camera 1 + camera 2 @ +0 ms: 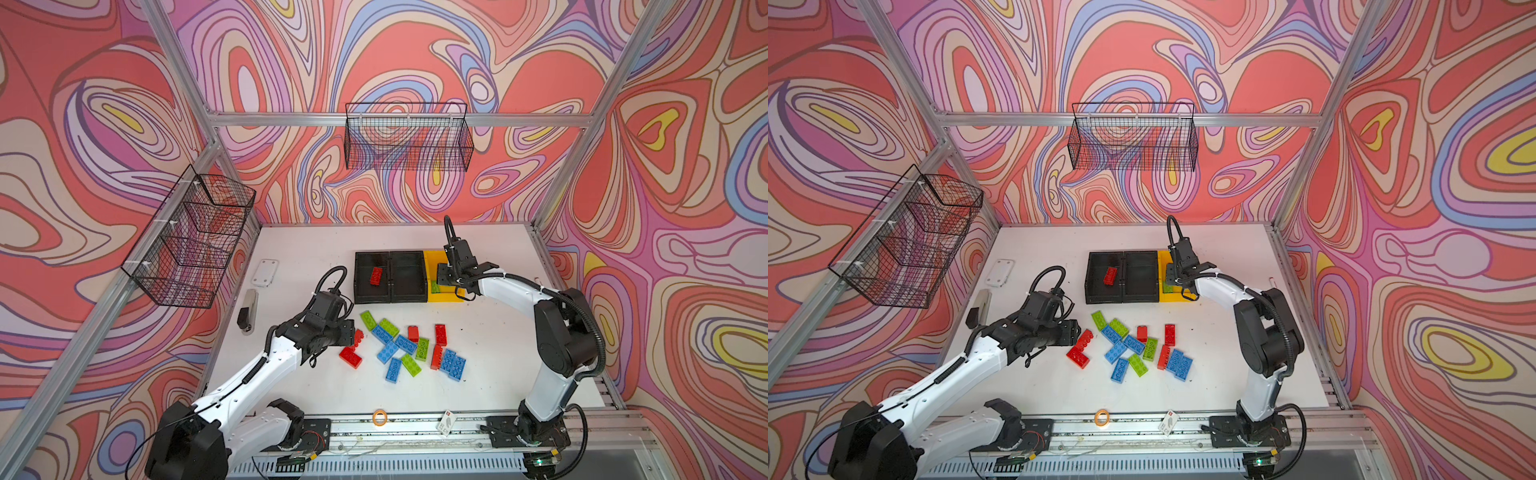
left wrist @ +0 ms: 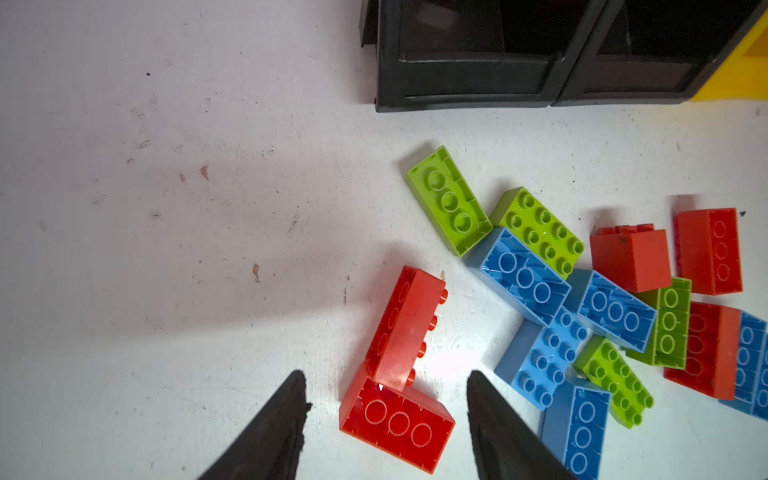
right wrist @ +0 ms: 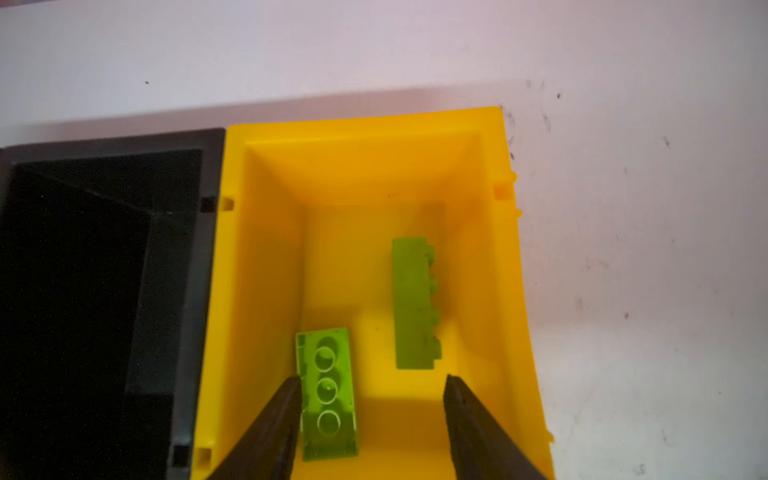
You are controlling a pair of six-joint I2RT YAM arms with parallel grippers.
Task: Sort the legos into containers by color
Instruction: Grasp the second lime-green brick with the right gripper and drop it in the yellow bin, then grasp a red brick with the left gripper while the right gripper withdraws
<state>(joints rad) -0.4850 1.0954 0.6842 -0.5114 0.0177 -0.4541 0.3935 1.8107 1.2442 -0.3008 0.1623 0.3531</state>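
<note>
Red, blue and lime legos lie scattered mid-table. My left gripper hangs open just over two touching red bricks at the pile's left edge, gripping nothing. Three containers stand in a row behind. The left black bin holds one red brick; the middle black bin looks empty. Over the yellow bin my right gripper is open. Two green bricks lie inside, one beside a finger.
Black wire baskets hang on the left wall and back wall. A white plate and a grey-black stapler-like tool lie at the table's left. An orange tape ring and a card sit on the front rail.
</note>
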